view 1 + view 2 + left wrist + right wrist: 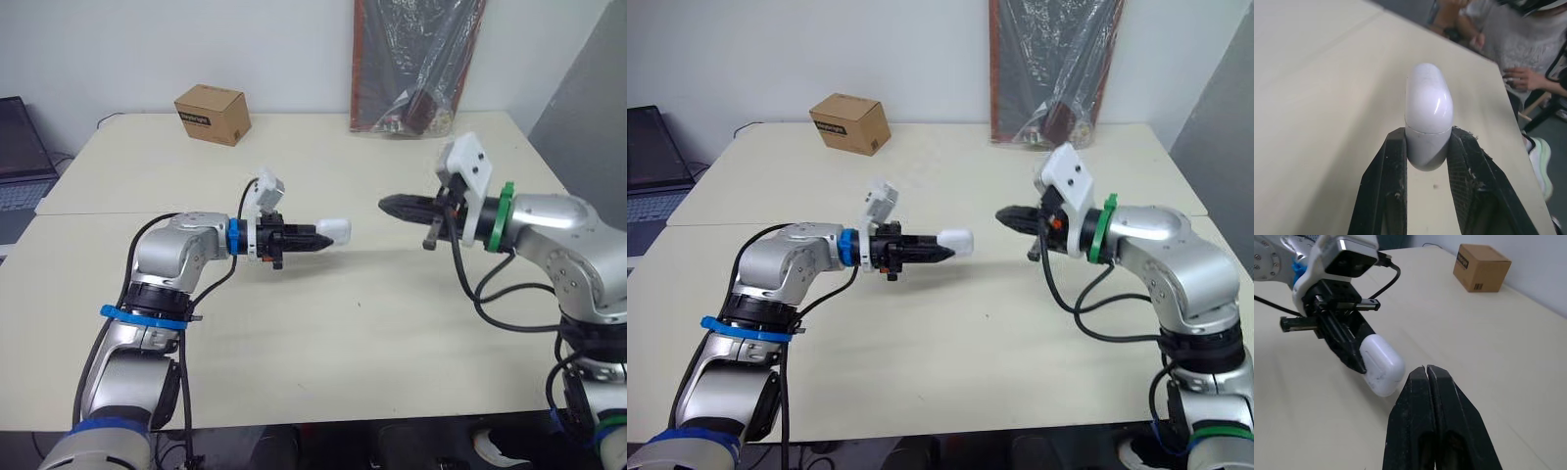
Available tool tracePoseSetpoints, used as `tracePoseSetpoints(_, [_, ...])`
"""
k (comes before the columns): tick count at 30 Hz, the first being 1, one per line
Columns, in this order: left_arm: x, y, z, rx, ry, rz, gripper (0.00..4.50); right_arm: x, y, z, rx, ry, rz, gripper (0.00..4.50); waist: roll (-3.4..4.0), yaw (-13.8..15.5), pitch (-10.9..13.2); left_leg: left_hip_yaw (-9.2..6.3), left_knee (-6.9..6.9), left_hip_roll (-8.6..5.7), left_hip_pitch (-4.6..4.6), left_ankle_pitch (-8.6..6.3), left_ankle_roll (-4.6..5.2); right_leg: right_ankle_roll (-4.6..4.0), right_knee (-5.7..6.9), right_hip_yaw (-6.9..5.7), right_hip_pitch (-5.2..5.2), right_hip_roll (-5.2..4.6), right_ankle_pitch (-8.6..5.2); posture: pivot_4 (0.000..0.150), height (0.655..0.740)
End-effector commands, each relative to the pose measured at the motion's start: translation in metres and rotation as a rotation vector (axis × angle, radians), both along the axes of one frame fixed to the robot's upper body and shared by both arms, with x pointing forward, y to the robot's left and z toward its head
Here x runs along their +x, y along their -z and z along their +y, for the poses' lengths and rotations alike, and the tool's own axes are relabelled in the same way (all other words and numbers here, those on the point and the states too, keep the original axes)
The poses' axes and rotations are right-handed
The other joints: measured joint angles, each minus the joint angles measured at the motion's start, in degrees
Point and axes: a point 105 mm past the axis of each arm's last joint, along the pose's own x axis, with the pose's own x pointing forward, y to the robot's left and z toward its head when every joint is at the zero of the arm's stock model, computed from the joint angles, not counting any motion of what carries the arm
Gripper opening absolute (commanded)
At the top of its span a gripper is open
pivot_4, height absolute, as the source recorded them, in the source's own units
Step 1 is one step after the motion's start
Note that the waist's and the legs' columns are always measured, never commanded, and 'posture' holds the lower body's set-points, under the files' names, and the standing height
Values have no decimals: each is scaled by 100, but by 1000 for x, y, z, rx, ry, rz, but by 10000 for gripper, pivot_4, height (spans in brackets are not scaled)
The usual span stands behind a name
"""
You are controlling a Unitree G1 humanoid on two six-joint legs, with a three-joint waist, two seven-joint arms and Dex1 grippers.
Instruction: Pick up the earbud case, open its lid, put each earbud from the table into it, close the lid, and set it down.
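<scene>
Earbud case held in the air, lid shut, right arm facing it.
Left eye view: left gripper [323, 236] jaws clamped on earbud case [336, 231] above mid table [294, 343]; right gripper [385, 205] near its right, apart. Left wrist view: case lid seam closed. Right wrist view: right jaws together, empty; box [1481, 268] upper right.

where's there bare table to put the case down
Widest bare patch: the cream table in front, between both arms, below the smooth white earbud case held in the left gripper. Also bare between the brown cardboard box and the black plastic-wrapped bundle. Tight: the gap to the shut right gripper.
</scene>
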Motion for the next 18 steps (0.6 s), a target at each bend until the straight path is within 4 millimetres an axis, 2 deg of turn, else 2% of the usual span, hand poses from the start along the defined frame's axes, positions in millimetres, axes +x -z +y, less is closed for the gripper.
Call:
tracePoseSetpoints(1, [5, 3, -6, 34, 5, 55, 7753, -11, -2, -5, -22, -29, -52, 321, 0, 1, 0, 0, 0, 0, 0, 0, 0, 2, 0, 0, 0, 0, -1, 1500, 7400])
tracePoseSetpoints(8, [21, 26, -18, 9, -43, 153, 7753, -20, 18, -9, -67, -63, -33, 321, -1, -3, 0, 2, 3, -1, 2, 0, 0, 21, 1, 2, 2, 1, -13, 1500, 7400])
tracePoseSetpoints(18, [36, 50, -9, 39, -130, 179, 7753, -24, 24, -6, -79, -90, -25, 321, -1, 0, 0, 2, 3, -2, 2, 0, -1, 20, 3, 2, 2, 1, -12, 1500, 7400])
